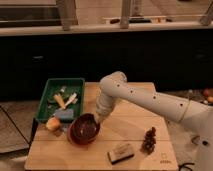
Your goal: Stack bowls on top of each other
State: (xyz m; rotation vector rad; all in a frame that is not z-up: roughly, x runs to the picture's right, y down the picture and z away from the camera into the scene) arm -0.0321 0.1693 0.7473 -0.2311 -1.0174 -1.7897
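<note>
A glossy reddish-brown bowl (84, 129) is held above the wooden table (135, 127), left of centre near the front. It looks like one bowl, or bowls nested together; I cannot tell which. My gripper (96, 119) reaches down from the white arm (150, 100) to the bowl's right rim and holds it. No second separate bowl shows.
A green rectangular tray (59, 99) with utensils and scraps stands at the left. A yellow-orange fruit (53, 123) lies by the tray's front corner. A sponge-like block (120, 153) lies at the front, and a dark grape-like cluster (149, 139) to its right.
</note>
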